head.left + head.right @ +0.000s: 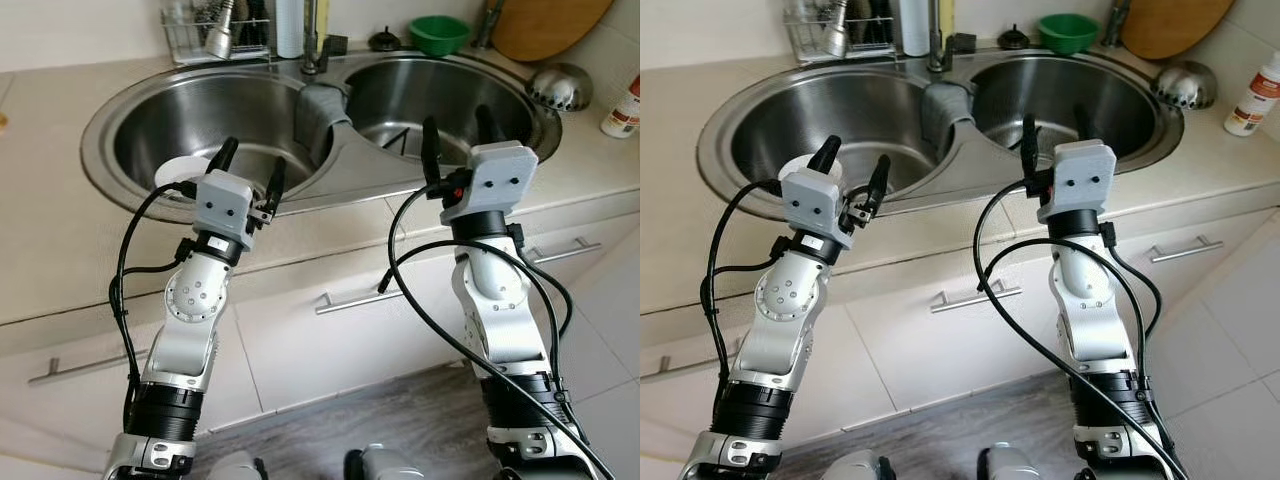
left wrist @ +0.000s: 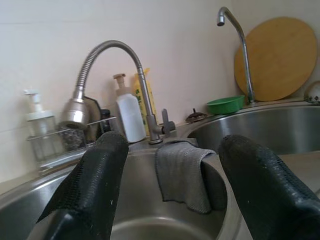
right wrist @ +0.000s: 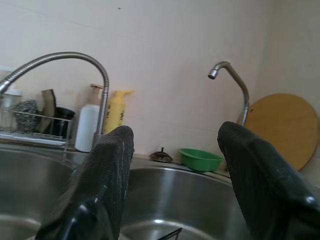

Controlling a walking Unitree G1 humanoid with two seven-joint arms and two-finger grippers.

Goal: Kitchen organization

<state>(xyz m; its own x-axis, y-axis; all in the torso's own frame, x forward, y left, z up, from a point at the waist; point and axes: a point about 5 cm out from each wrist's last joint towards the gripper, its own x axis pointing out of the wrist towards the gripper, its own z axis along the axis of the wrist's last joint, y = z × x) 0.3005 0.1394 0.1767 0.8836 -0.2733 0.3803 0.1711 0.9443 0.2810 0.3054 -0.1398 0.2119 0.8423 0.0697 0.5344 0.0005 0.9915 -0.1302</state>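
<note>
From the head views, the left tool (image 1: 250, 168) hangs over the near rim of the left basin of the double sink (image 1: 120, 110), fingers spread and empty, a white dish (image 1: 180, 170) just behind it in the basin; the right tool (image 1: 458, 135) stands over the right basin, parted and empty; a grey cloth (image 1: 322, 108) drapes the divider; a green bowl (image 1: 438, 33) sits on the surface behind.

Left wrist view: fingers (image 2: 95, 180) wide apart, holding nothing; gooseneck faucet (image 2: 107, 50), soap bottle (image 2: 129, 116), wooden board (image 2: 280, 57) beyond.

Right wrist view: fingers (image 3: 110, 170) spread, empty; slim tap (image 3: 235, 85) behind the bowl.
</note>
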